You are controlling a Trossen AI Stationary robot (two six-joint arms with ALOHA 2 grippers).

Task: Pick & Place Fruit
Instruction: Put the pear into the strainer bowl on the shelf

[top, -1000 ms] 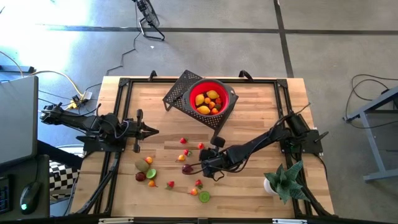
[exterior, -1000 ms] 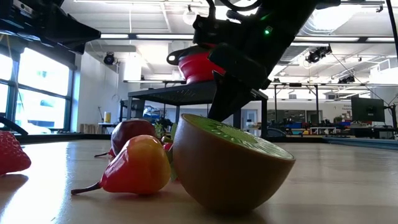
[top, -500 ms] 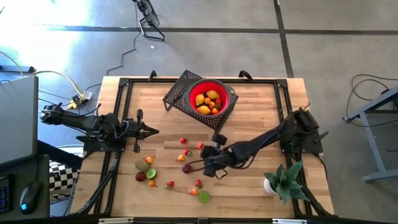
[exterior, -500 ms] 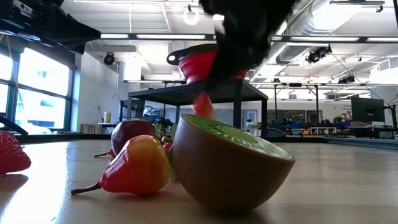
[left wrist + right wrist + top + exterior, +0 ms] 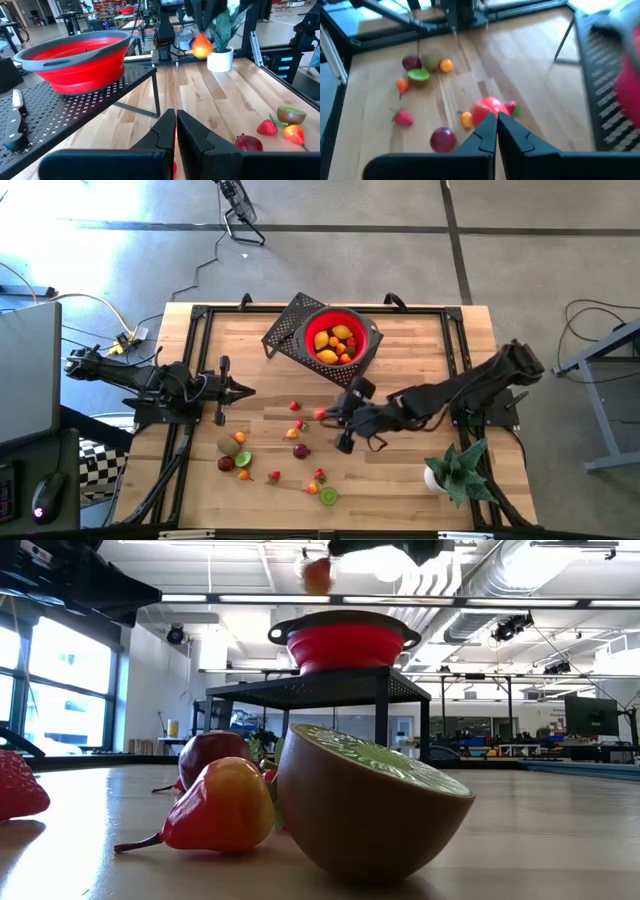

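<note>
We see the right arm (image 5: 450, 390) reaching from the right edge toward the middle of the high view. Its jaws are closed on a small red-orange toy fruit (image 5: 320, 414), held clear of the pale wooden bench (image 5: 400, 480) just below the raised bowl. In the low view that fruit (image 5: 317, 575) hangs near the top edge, higher than the bowl's rim. In the right wrist view it (image 5: 487, 107) sits pinched between the two dark fingertips.

The red collapsible bowl (image 5: 375, 340) stands on a black perforated metal stand (image 5: 290, 330) at upper centre. It holds a heap of yellow, orange and red toy fruits (image 5: 330, 342).

More toy fruit lies loose across the lower middle of the bench:
- A brown kiwi (image 5: 228, 446), a green kiwi half (image 5: 243, 458) and a dark red piece (image 5: 226, 463) cluster at lower left of centre.
- A strawberry (image 5: 274, 476) lies near them.
- Another dark red fruit (image 5: 301, 451) and a small orange one (image 5: 298, 424) lie below the held fruit.
- A second green kiwi half (image 5: 328, 496) lies near the bottom edge.

The left arm (image 5: 160, 385) rests at the left side of the bench, its jaws pressed together on nothing and well apart from the fruit. A spiky green plant in a white pot (image 5: 455, 470) stands at lower right.
</note>
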